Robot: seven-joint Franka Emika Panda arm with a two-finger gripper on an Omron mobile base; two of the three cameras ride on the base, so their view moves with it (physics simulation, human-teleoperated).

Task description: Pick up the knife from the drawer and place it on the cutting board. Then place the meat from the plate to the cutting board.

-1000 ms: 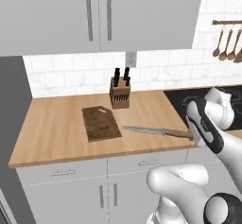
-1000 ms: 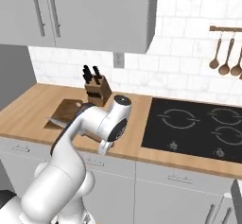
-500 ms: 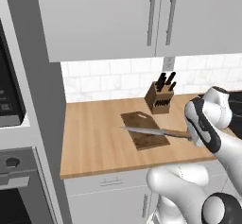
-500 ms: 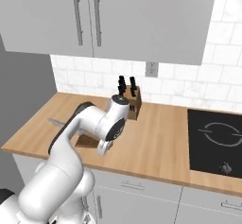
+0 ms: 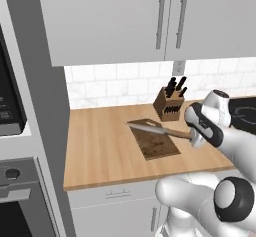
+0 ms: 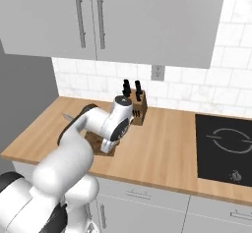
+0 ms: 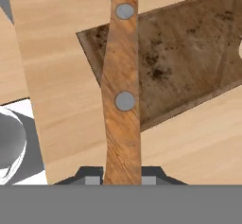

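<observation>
Dark brown grained cutting board (image 7: 189, 53), silver-grey knife (image 5: 152, 128) blade, tan riveted handle, light wood counter (image 5: 100, 151)

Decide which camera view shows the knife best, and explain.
The left base view: the whole knife shows, blade over the cutting board. The hand view gives its riveted wooden handle; the right base view gives the blade tip beyond the arm.
</observation>
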